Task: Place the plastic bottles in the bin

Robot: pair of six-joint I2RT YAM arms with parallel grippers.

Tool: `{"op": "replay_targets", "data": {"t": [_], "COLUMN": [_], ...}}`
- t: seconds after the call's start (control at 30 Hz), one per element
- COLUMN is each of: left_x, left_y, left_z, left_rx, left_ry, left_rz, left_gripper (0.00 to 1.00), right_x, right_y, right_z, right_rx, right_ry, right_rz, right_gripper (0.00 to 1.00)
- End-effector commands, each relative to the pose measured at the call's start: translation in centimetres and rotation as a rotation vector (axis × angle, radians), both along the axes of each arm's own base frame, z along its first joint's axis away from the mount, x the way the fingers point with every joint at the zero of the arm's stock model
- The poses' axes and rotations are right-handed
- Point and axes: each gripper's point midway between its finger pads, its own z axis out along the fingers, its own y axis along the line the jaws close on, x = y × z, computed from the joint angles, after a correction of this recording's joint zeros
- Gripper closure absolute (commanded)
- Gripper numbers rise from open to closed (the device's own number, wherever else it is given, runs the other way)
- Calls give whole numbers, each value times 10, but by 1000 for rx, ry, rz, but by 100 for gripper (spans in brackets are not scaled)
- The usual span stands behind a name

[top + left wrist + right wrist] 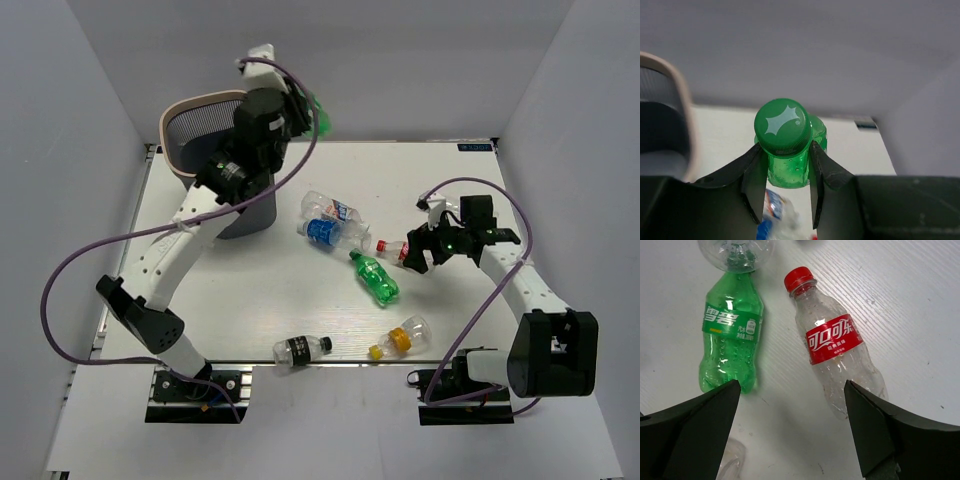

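Observation:
My left gripper (303,112) is raised beside the bin (192,104) and is shut on a green bottle (320,113). In the left wrist view the gripper (786,152) clamps the bottle's neck just under the green cap (783,125). The bin's beige rim (682,102) is at the left. My right gripper (413,252) is open and low over the table. In the right wrist view it (791,387) hangs empty just past the base of a red-labelled clear bottle (835,340), with a second green bottle (730,335) to the left.
More bottles lie on the table: a clear one (330,208), a blue-labelled one (325,232), the red-labelled one (388,248), the green one (375,279), a yellow-labelled one (402,338) and a black-labelled one (300,349) near the front edge. White walls enclose the table.

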Motion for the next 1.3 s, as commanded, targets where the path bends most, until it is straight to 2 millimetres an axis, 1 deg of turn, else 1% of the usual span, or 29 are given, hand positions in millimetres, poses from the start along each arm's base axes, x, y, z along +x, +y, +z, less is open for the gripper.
{"op": "replay_targets", "data": {"t": [0.0,0.03,0.1,0.17,0.2,0.27,0.3,0.33,0.37,0.4,0.43,0.47,0.53,0.63,0.67,0.7,0.73,0.77,0.8,0.83,0.9,0.93,0.97,1.03,1.07,1.13,1.17,1.2,1.27], "left_x": [-8,-5,-11,-14,-14,-11,-6,1,5,5,12,15,15,14,12,6,3,-5,-21,-42,-69,-92,-102,-128,-143,-160,-172,-181,-194], "left_y": [99,113,138,161,173,192,195,203,205,209,210,213,213,202,184,170,136,104,90,55,35,24,23,17,21,16,19,13,7], "left_z": [61,65,83,94,87,76,58,44,35,20,7,1,-2,5,8,16,20,7,9,-9,-50,-77,-115,-150,-178,-198,-211,-219,-226], "left_rx": [18,19,3,15,62,110,150,181,196,236,221,223,225,220,253,274,327,347,346,336,340,328,341,352,354,368,378,396,413], "left_ry": [-113,-125,-168,-194,-164,-120,-68,-32,-5,54,94,118,139,123,115,87,37,34,9,34,165,267,381,493,600,668,733,764,806], "left_rz": [376,423,497,567,628,691,692,705,698,696,712,698,672,585,462,366,132,-57,-177,-418,-576,-692,-724,-781,-781,-812,-814,-841,-871], "left_gripper": [78,78,78,76,75,67,63,50,37,24,3,0,0,0,0,0,0,0,0,0,0,0,0,0,0,0,0,0,0], "right_x": [10,10,9,12,13,16,16,19,21,22,27,28,32,35,36,43,45,48,54,56,61,62,66,67,66,59,57,55,47], "right_y": [-4,-4,-7,-8,-10,-11,-13,-13,-14,-14,-15,-16,-17,-18,-16,-17,-17,-19,-18,-18,-22,-21,-23,-23,-22,-19,-18,-15,-16], "right_z": [1,-1,-5,-6,-7,-7,-11,-9,-9,-10,-7,-7,-10,-17,-23,-22,-28,-30,-30,-38,-49,-56,-56,-66,-71,-77,-78,-77,-73], "right_rx": [-29,-30,-47,-53,-60,-70,-78,-82,-91,-98,-108,-114,-151,-188,-198,-219,-235,-253,-268,-285,-320,-331,-343,-360,-353,-356,-348,-333,-330], "right_ry": [-10,-11,-14,-19,-17,-17,-1,-8,-11,-8,-25,-26,-48,-59,-49,-87,-84,-92,-124,-107,-98,-85,-93,-86,-72,-56,-52,-53,-42], "right_rz": [-21,-20,-26,-29,-39,-45,-49,-51,-46,-39,-33,-27,15,74,89,100,108,108,129,137,157,173,173,198,214,259,277,296,333], "right_gripper": [10,10,10,10,10,10,10,10,10,10,10,10,10,10,10,10,10,10,10,10,10,10,10,10,10,21,29,50,64]}}
